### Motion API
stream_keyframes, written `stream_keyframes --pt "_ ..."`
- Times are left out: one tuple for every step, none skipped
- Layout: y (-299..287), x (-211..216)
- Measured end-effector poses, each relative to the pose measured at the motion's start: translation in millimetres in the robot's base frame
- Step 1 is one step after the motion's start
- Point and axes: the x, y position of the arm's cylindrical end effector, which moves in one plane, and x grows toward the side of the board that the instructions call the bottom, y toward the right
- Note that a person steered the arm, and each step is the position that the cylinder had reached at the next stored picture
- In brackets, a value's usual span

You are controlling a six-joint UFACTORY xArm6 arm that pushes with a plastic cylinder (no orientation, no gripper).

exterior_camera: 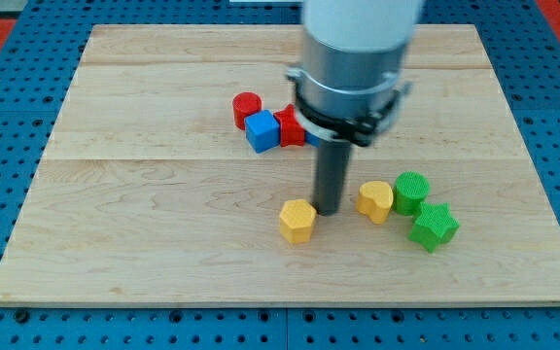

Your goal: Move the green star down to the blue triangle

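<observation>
The green star (434, 227) lies flat on the counter (163, 194), near the bottom right corner, a little in from the bottom edge. It has no clear long axis; one point reaches toward the right edge and another toward the bottom edge. Just above it and to its left sits a green cylinder (410, 192), touching it or nearly so. A yellow block (376, 200), roughly heart-shaped, rests against the cylinder's left side.

My tip (330, 211) stands on the counter between that yellow block and a yellow hexagon (297, 221), close beside the hexagon's upper right and a little apart from the other yellow block. It is well left of the star and touches neither green block. There is no pincer on this arm, only the rod, so it holds nothing.

Toward the middle of the counter, nearer the top edge, a cluster sits together: a red cylinder (247, 109), a blue cube (262, 130) just below and right of it, and a red block (289, 126) touching the cube's right side. A sliver of blue (312, 138) shows beyond the red block, mostly hidden behind the arm; its shape cannot be told.
</observation>
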Motion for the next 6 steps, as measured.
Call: stream_keyframes --pt "4.4 26.7" --pt "46.6 51.7" --pt "65.6 86.0" --pt "155.6 88.1" --pt "202.1 81.6" --pt "105.8 37.1"
